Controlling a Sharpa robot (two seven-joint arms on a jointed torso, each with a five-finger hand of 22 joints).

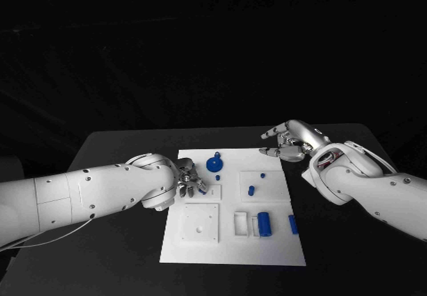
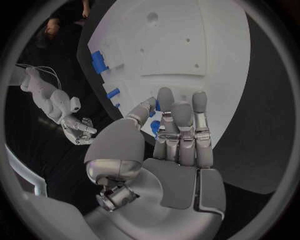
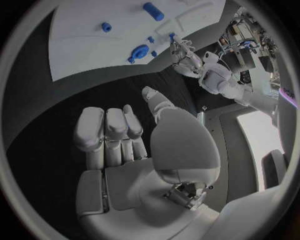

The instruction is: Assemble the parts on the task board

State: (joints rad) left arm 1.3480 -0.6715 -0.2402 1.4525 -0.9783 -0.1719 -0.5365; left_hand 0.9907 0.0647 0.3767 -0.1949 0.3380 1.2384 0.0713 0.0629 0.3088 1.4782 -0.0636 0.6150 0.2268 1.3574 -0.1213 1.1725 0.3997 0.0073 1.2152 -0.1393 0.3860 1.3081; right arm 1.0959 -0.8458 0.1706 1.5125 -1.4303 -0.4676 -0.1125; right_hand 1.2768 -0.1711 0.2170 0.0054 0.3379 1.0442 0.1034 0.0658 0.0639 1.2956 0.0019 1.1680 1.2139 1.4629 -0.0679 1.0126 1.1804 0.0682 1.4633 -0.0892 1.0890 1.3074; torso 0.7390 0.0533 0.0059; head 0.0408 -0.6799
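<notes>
The white task board (image 1: pixel 233 246) lies mid-table. My left hand (image 1: pixel 189 182) rests over the board's left edge and pinches a small blue part (image 2: pixel 154 128) between thumb and fingers. On the board lie a round blue part (image 1: pixel 215 164), three small blue pegs (image 1: pixel 251 190) (image 1: pixel 263 175), a blue cylinder (image 1: pixel 263 223) and a blue bar (image 1: pixel 293 224). My right hand (image 1: pixel 289 142) hovers at the board's far right corner, fingers loosely bent and apart, holding nothing. The right wrist view shows its bare palm (image 3: pixel 125 150), with the round blue part (image 3: pixel 139 51) and the cylinder (image 3: pixel 153 11) beyond it.
The black table (image 1: pixel 116 148) surrounds the board. A square white recess block (image 1: pixel 200 222) and a narrow white slot (image 1: pixel 241 223) sit in the board's near half. The board's near strip is bare white.
</notes>
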